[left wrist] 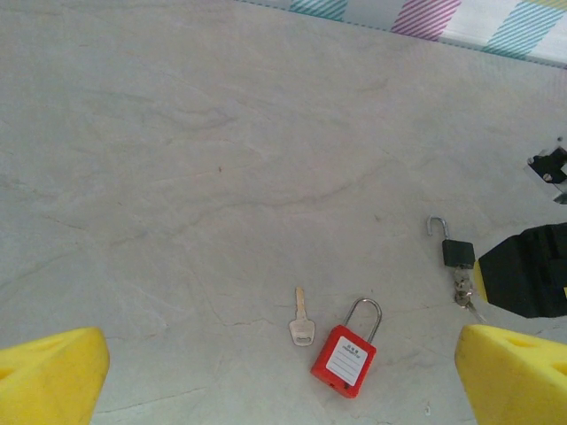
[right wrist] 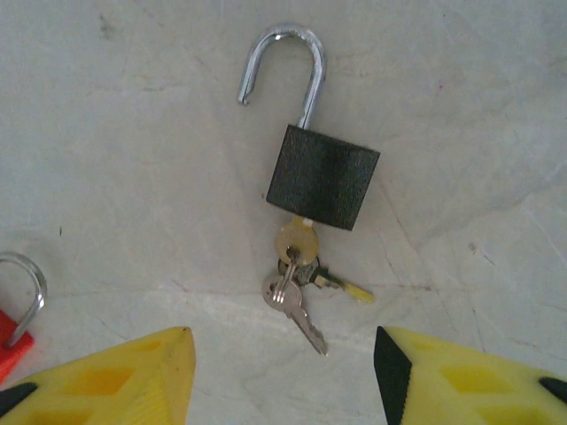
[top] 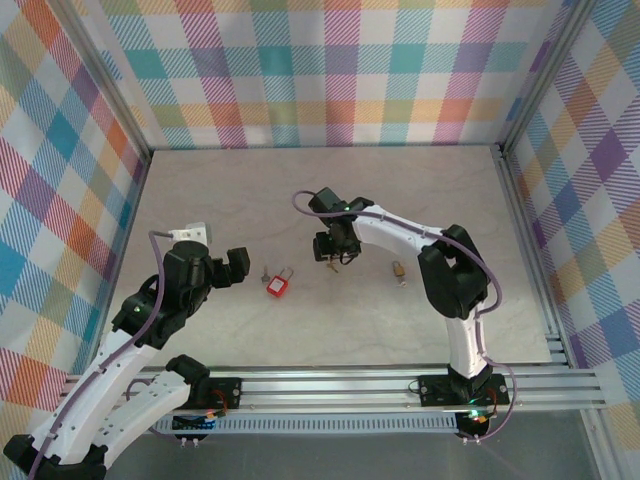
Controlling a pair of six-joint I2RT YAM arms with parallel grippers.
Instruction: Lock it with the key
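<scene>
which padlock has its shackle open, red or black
The black metal padlock with keys in its base: one shackle end hangs free. The red plastic padlock has its shackle closed.

Table: red padlock, black padlock, loose key

Pale marbled tabletop, pastel plaid walls, aluminium rail along near edge.

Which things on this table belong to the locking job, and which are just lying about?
Belong, judging by where the right gripper hovers:
black padlock, shackle open
key bunch at its base

Lying about:
red padlock, shut
loose silver key beside it
small brass padlock
</scene>
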